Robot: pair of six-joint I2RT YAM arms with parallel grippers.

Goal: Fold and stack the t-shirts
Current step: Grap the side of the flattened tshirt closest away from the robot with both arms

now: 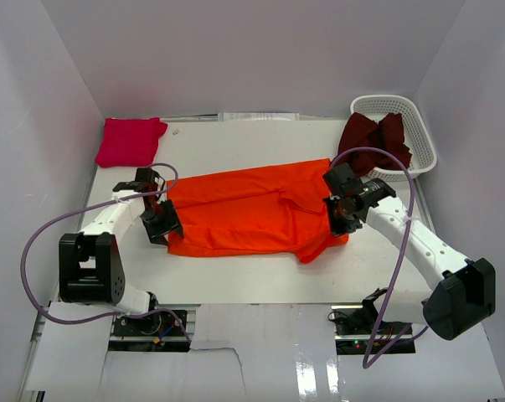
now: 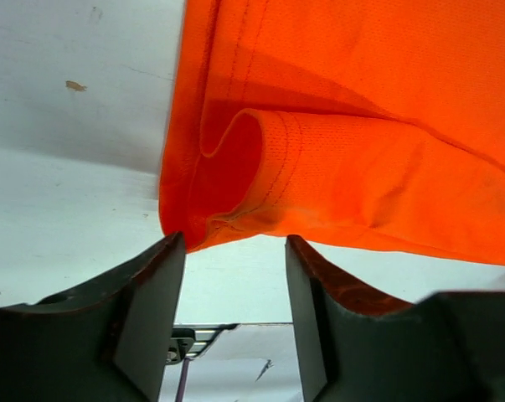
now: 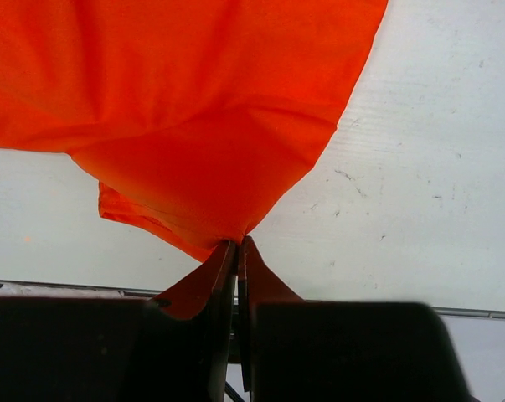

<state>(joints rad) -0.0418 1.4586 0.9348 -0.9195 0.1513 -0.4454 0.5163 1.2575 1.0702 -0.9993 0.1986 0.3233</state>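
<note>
The bright orange t-shirt (image 1: pixel 252 209) lies spread across the middle of the table, partly folded over itself. My left gripper (image 1: pixel 162 219) sits at its left edge. Its jaws are open in the left wrist view (image 2: pixel 233 251), and the curled orange hem (image 2: pixel 260 167) lies just beyond the fingertips, not between them. My right gripper (image 1: pixel 342 213) is at the shirt's right side, shut (image 3: pixel 238 244) on a pinched corner of the orange cloth (image 3: pixel 193 109). A folded magenta-pink t-shirt (image 1: pixel 129 141) rests at the back left. The dark maroon t-shirt (image 1: pixel 376 138) hangs out of the basket.
A white lattice basket (image 1: pixel 415 126) stands at the back right corner against the wall. White walls enclose the table on the left, back and right. Purple cables loop from both arms near the table's front edge (image 1: pixel 260 303).
</note>
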